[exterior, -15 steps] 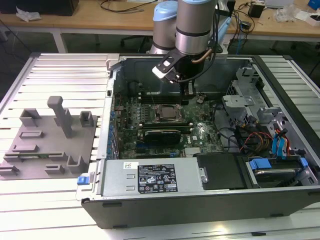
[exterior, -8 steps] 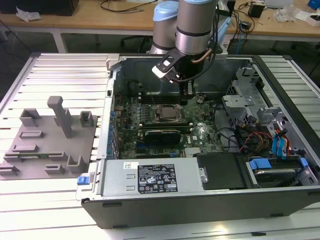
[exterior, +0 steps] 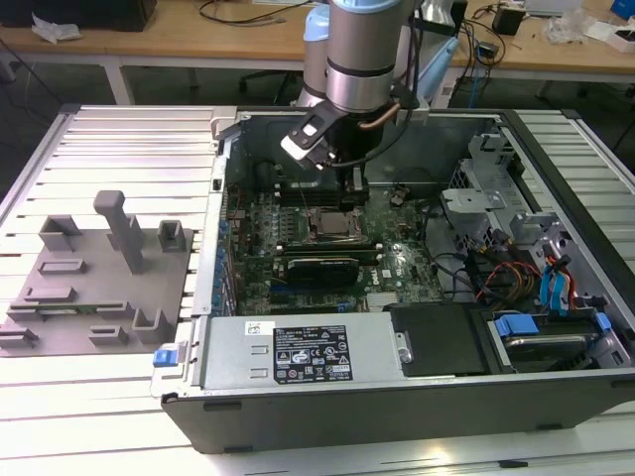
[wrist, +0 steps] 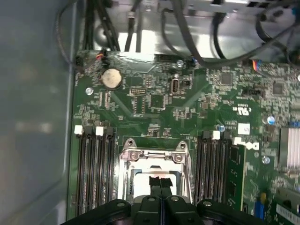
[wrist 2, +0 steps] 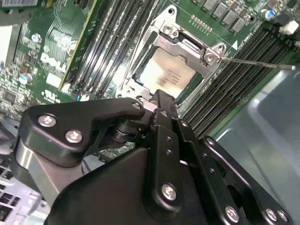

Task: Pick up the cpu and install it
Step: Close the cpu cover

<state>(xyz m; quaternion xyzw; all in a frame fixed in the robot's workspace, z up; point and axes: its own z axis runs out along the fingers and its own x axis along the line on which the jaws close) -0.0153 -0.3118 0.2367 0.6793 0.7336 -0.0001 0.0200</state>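
Gripping: nothing; the gripper [wrist: 160, 183] has its fingers pressed together, close over the cpu [wrist 2: 166, 75].
Place of cpu: flat inside the socket frame [wrist 2: 187, 44].
Around: memory slots [wrist: 96, 168] on both sides, thin lever [wrist 2: 253, 62] beside the frame.

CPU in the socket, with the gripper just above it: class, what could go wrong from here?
1. The gripper sits at one edge of the cpu; pressing there could tilt the chip and harm the socket beneath.
2. The socket lever sticks out sideways, seemingly unlatched, so the cpu may shift if nudged.
3. Memory slots flank the socket closely; a sideways move could strike them.
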